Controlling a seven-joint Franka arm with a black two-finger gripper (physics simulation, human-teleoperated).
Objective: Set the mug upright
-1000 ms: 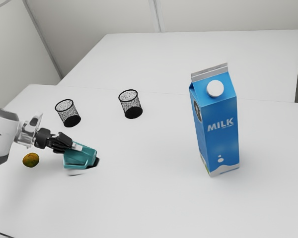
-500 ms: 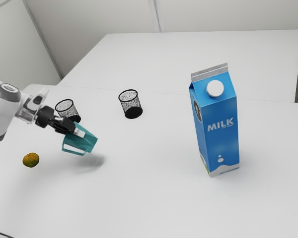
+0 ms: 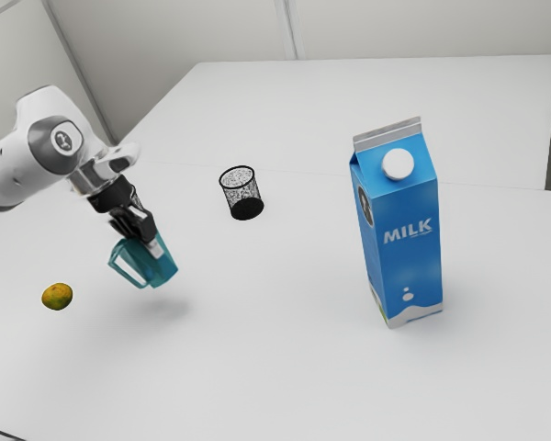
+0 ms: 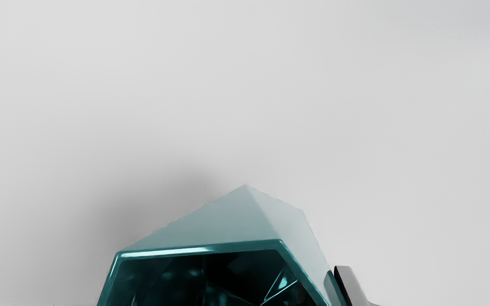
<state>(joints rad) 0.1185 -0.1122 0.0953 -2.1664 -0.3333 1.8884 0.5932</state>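
Observation:
In the exterior view my gripper (image 3: 154, 243) points downward at the left, shut on the teal mug (image 3: 156, 266). The mug hangs a little above the table, slightly tilted, its handle toward the exterior view's left and its shadow beneath it. The wrist view looks into the open, angular rim of the mug (image 4: 202, 247), with one fingertip of the gripper (image 4: 347, 282) against its side; the other finger is hidden there.
An orange fruit (image 3: 57, 296) lies on the table (image 3: 285, 367) at the exterior view's left. A black mesh cup (image 3: 242, 195) stands beyond the mug, and a second is mostly behind the hand. A tall blue milk carton (image 3: 407, 248) stands at the exterior view's right.
My hand has risen and turned from nearly level to pointing down. The mug has come up off the table with it, swinging from lying on its side to nearly upright.

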